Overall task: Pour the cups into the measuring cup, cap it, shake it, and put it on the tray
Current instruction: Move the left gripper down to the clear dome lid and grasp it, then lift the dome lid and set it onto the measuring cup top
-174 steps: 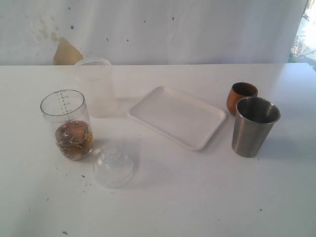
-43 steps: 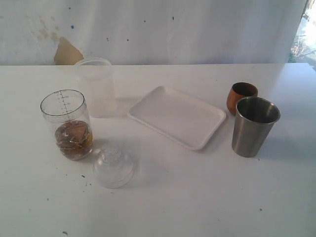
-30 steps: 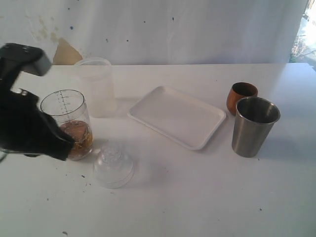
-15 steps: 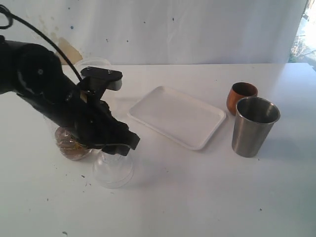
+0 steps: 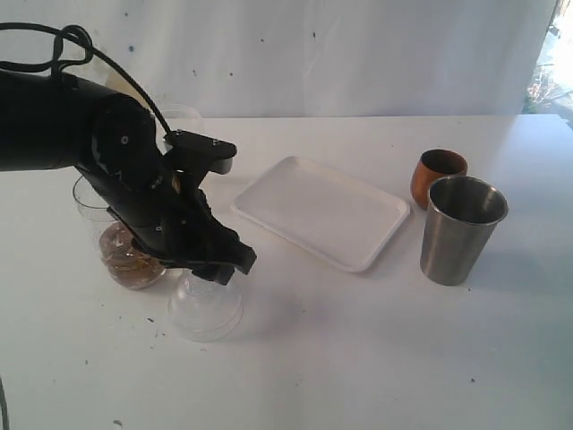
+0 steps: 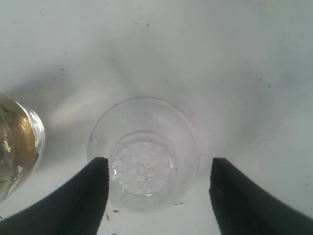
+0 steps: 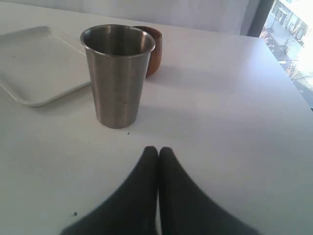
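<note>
The clear dome cap [image 5: 204, 309] [image 6: 144, 156] lies on the table, knob up. My left gripper [image 5: 221, 267] [image 6: 159, 165] hangs open just above it, one finger on each side, touching nothing. The measuring cup [image 5: 125, 262] [image 6: 17, 142] stands beside the cap with brown contents at its bottom, and my left arm hides its upper part. The steel tumbler [image 5: 461, 228] [image 7: 117, 73] and the wooden cup [image 5: 437, 173] [image 7: 150, 49] stand together at the right. My right gripper [image 7: 158, 149] is shut and empty, short of the tumbler. The white tray [image 5: 322, 210] [image 7: 29, 63] lies mid-table.
The frosted plastic cup [image 5: 183, 115] stands behind the measuring cup, mostly hidden by my left arm. A white wall runs along the table's far edge. In the right wrist view the table's edge lies beyond the wooden cup.
My left arm came in from the left, passed in front of the measuring cup and now holds its open gripper over the cap. Cups, tray and cap have not moved.
</note>
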Robot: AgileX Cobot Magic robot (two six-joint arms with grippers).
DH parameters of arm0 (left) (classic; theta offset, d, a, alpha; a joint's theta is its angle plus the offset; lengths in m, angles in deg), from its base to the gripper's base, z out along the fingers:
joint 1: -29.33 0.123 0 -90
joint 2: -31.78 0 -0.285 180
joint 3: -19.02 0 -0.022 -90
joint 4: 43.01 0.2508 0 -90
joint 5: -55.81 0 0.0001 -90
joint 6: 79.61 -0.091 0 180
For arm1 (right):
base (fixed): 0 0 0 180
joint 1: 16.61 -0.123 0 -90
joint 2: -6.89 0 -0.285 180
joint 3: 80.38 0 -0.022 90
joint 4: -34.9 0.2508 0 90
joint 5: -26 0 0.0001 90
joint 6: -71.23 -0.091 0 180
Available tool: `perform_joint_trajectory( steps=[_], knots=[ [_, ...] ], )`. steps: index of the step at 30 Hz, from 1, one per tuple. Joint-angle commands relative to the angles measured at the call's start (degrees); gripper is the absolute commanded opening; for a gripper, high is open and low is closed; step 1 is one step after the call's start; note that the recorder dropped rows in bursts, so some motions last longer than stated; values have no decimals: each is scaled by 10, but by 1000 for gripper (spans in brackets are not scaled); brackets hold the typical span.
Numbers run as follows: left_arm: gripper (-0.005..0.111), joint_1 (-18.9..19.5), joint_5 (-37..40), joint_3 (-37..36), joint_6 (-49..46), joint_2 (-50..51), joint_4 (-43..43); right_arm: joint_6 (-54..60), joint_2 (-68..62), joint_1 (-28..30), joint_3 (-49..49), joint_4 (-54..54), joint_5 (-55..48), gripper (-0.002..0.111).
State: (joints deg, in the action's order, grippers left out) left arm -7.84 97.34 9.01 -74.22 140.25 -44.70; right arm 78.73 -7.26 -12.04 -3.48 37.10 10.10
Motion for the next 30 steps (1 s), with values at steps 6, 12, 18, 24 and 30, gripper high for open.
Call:
perform_joint_trajectory(
  steps=[6,12,18,24,30],
  knots=[
    [59,-2,-14,3,3,33,4,0,2,3,3,-3,6,0],
    [38,-2,-6,3,3,33,-2,0,2,3,3,-3,6,0],
    [0,-11,30,13,-5,32,-8,0,2,3,3,-3,6,0],
    [0,-76,98,85,8,0,45,0,2,3,3,-3,6,0],
    [0,-82,203,149,24,-37,97,-6,2,3,3,-3,6,0]
  ],
)
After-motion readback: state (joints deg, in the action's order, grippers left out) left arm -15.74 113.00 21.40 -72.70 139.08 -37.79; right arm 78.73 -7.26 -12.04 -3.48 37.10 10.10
